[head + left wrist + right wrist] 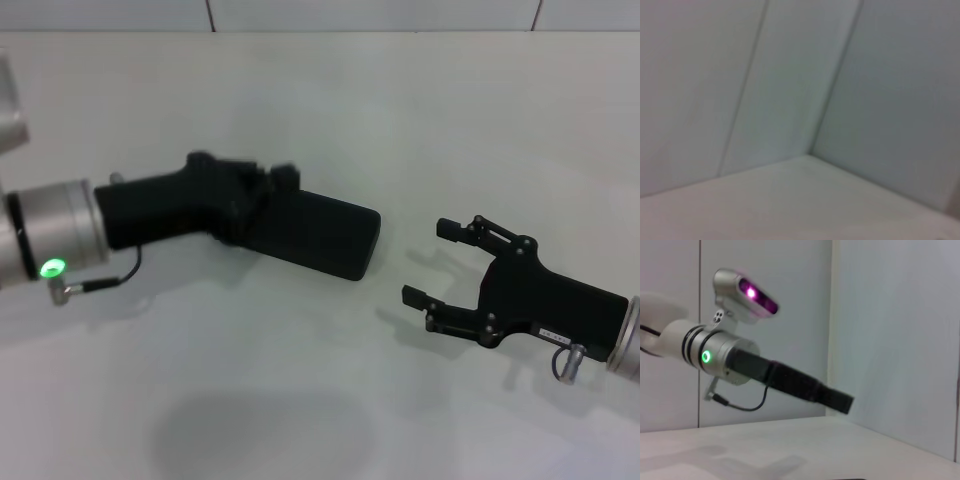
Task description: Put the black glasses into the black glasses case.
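Now left gripper [268, 195] shut and empty above closed black glasses case [320, 233], lying on table [300, 100]; right gripper [432, 262] nearby, fingers apart.

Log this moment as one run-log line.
left gripper: empty, above closed matte black rectangular glasses case | right gripper: jaws open, apart from case | black glasses: unseen

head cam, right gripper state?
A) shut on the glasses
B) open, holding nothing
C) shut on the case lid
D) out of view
B: the right gripper has its fingers spread apart with only bare table between them, apart from the closed black glasses case.
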You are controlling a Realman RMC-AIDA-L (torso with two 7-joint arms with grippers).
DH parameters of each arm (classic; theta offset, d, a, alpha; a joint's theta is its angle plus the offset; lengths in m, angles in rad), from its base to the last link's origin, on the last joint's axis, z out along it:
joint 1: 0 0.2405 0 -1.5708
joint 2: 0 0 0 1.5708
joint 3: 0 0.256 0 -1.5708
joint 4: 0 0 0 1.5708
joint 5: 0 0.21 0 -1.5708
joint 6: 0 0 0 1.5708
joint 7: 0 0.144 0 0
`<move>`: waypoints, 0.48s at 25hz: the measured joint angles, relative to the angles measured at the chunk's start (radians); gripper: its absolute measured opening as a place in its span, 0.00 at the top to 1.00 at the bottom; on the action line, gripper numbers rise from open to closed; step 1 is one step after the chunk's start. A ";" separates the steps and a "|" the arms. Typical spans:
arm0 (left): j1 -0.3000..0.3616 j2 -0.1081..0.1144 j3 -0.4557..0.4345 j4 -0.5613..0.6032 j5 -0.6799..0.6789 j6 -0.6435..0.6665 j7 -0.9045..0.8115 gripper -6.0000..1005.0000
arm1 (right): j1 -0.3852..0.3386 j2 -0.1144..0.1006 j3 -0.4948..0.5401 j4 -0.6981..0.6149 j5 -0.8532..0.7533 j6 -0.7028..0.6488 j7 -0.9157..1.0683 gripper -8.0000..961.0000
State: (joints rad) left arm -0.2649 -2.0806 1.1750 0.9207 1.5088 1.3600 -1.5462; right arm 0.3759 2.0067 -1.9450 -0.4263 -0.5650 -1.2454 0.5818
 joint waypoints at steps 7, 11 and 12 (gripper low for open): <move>0.036 0.031 -0.044 -0.111 0.080 0.094 0.227 0.94 | 0.000 -0.024 -0.003 0.001 -0.035 -0.034 0.003 0.12; 0.070 0.020 -0.096 -0.155 0.099 0.091 0.292 0.82 | -0.002 -0.034 -0.006 0.012 -0.042 -0.067 0.012 0.12; 0.082 0.016 -0.107 -0.180 0.123 0.091 0.339 0.77 | -0.003 -0.035 -0.006 0.021 -0.049 -0.080 0.013 0.12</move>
State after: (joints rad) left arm -0.1826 -2.0642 1.0679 0.7403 1.6317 1.4514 -1.2073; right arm 0.3727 1.9717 -1.9510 -0.4052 -0.6143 -1.3251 0.5947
